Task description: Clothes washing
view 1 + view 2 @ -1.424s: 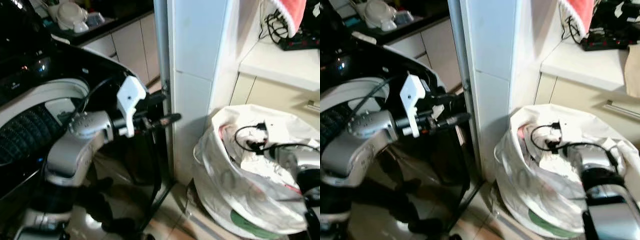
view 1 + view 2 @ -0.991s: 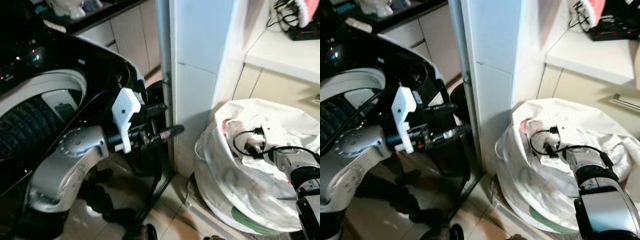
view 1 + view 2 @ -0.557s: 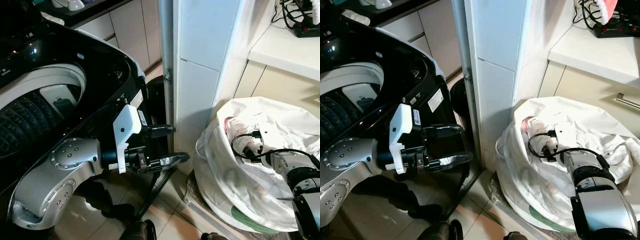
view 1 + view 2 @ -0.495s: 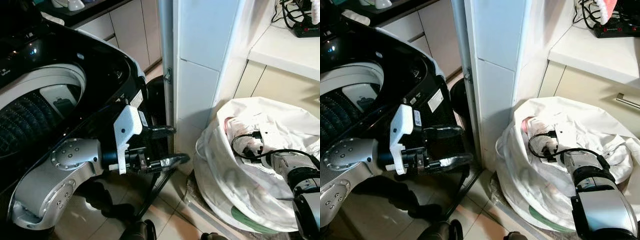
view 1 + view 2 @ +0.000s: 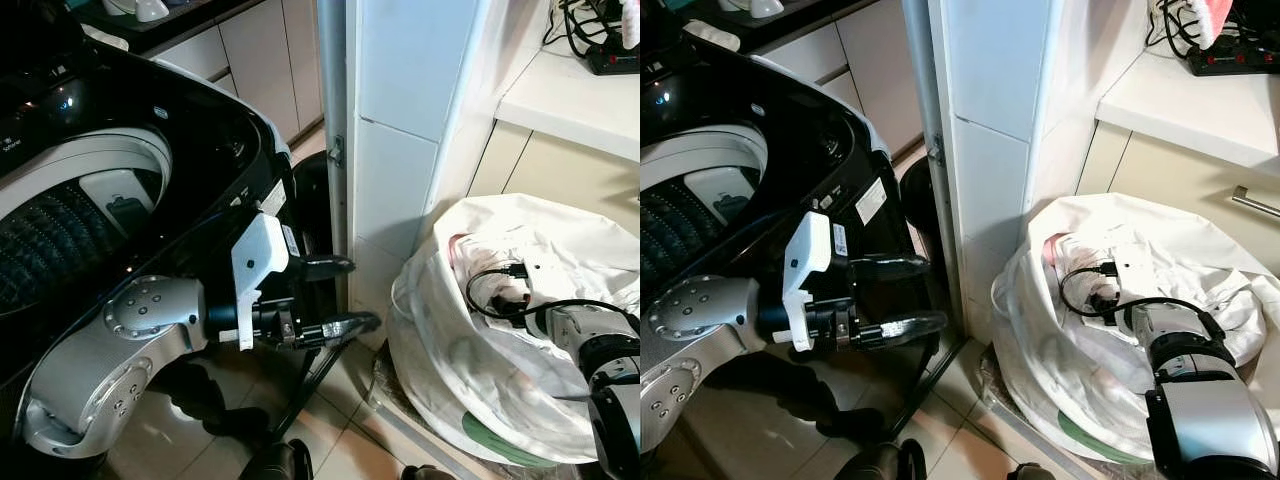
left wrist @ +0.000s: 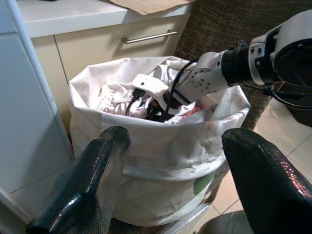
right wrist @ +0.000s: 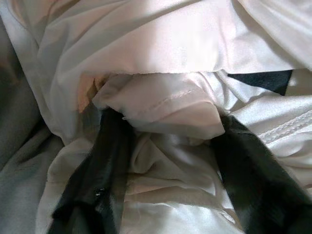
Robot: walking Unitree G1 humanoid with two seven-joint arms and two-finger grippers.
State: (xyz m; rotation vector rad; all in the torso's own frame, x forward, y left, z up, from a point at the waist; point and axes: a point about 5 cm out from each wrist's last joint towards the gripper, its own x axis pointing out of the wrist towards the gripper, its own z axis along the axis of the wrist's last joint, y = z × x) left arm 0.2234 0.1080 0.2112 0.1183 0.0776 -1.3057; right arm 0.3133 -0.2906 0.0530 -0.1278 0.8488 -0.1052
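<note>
A white laundry bag (image 5: 470,380) full of pale clothes (image 7: 165,44) stands on the floor right of a white pillar (image 5: 395,150). My right gripper (image 5: 495,290) is pushed down into the bag's mouth. In the right wrist view its black fingers (image 7: 105,161) stand apart, open, with white cloth bunched between them. On the left is the black top-loading washing machine (image 5: 120,130), its drum (image 5: 60,230) uncovered. My left gripper (image 5: 356,293) hangs low in front of the machine, near the pillar's foot, open and holding nothing. It points at the bag (image 6: 161,161).
Cream cabinets with a bar handle (image 5: 1250,205) and a white counter (image 5: 570,95) stand behind the bag. A dark woven wall (image 6: 229,24) lies beyond it. A black stand leg (image 5: 300,400) crosses the tiled floor (image 5: 200,440) under my left arm.
The head has tipped down. My left arm has dropped from the pillar's middle to near its foot and its fingers have spread wider. My right gripper has stayed in the bag.
</note>
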